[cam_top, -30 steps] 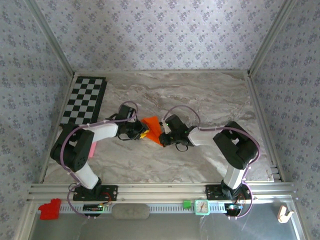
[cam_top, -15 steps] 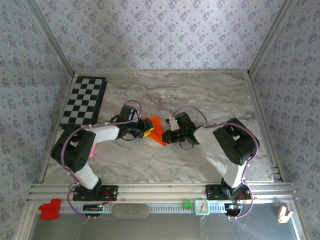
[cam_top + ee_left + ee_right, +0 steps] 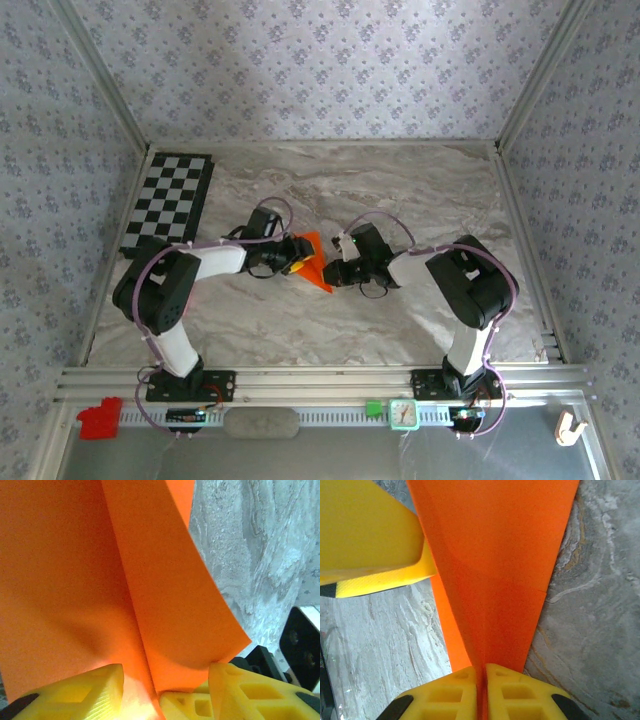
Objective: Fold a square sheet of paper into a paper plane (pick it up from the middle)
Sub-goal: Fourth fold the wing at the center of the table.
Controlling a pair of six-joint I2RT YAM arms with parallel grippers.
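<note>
Paper plane [image 3: 313, 258] over marble tabletop [image 3: 420, 190] amid floral walls [image 3: 320, 70], tight in right hand [image 3: 481, 676], left hand [image 3: 165, 675] released.

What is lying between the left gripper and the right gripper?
In the top view, the folded orange paper spans the gap between the left gripper and the right gripper.

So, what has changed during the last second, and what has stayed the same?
The left gripper slid right, closer to the orange paper, and opened. The right gripper swung its wrist rightward, and the paper stood up narrower. Unchanged: the right gripper is shut on the paper; the checkerboard lies still.
</note>
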